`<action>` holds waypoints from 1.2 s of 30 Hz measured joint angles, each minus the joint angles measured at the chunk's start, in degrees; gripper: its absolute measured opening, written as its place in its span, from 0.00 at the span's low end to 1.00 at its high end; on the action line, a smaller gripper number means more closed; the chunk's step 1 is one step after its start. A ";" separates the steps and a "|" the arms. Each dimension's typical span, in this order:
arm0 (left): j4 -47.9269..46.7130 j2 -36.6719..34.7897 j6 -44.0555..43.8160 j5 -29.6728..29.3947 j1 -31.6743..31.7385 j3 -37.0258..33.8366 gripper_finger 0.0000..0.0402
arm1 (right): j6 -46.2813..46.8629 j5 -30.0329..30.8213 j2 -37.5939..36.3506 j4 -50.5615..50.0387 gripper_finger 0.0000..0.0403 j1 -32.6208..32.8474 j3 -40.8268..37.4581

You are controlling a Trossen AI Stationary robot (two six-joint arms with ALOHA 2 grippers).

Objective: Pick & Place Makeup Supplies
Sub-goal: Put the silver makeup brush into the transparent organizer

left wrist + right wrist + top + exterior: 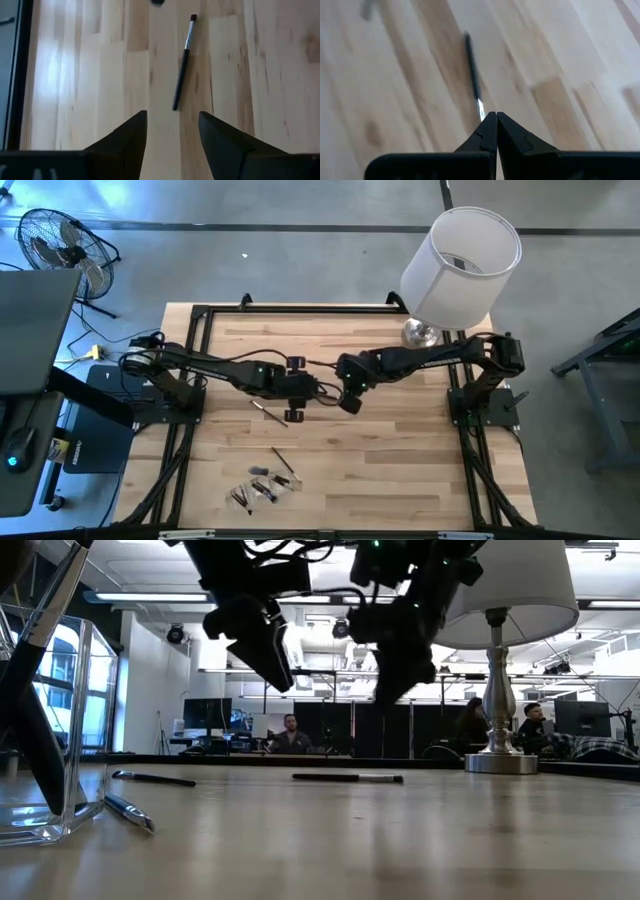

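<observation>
A thin dark makeup brush [268, 412] lies flat on the wooden table near its middle. It shows ahead of my left gripper [172, 117] in the left wrist view [182, 67], its small dark tip away from the fingers. My left gripper [297, 414] is open and empty above the table, just left of that brush. My right gripper [350, 404] is shut and empty, held high beside it. A blurred brush [471, 70] lies on the table beyond its fingertips [496, 116]. Another brush [283, 460] lies nearer the front edge.
A clear plastic holder [262, 488] with several brushes lies near the front edge; it stands close at the left in the low view [85, 740]. A lamp with a white shade [462, 265] stands at the far right. People sit in the room behind the table.
</observation>
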 joint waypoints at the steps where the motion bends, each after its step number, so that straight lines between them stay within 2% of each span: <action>1: -0.33 0.00 -0.78 -0.22 0.00 0.00 0.43 | -0.47 0.55 0.00 -1.65 0.00 0.05 -0.07; 5: -2.59 0.00 -5.05 -0.23 0.00 0.00 0.43 | -1.83 0.62 -2.14 -2.61 0.00 0.34 -3.99; 9: -3.00 0.00 -6.85 0.21 0.00 0.00 0.43 | 1.88 -0.85 -8.42 4.59 0.00 0.42 -13.59; 13: -1.96 0.00 -6.39 1.19 0.02 0.00 0.43 | 4.71 -2.78 -16.71 20.20 0.00 0.42 -25.18; 18: -0.16 0.00 -4.83 1.55 1.58 0.00 0.43 | 6.20 -0.21 -21.90 40.75 0.01 0.42 -39.48; 24: 0.75 0.00 -4.81 7.82 5.60 -0.02 0.43 | 2.84 1.03 -20.83 53.70 0.10 1.83 -48.31; 30: 5.20 0.74 -2.76 14.38 8.41 -0.02 0.43 | -6.79 6.86 -18.55 56.19 0.27 5.43 -49.36; 36: 9.59 4.91 2.28 18.06 8.22 0.22 0.43 | -9.03 8.92 -10.00 63.74 0.41 7.22 -49.35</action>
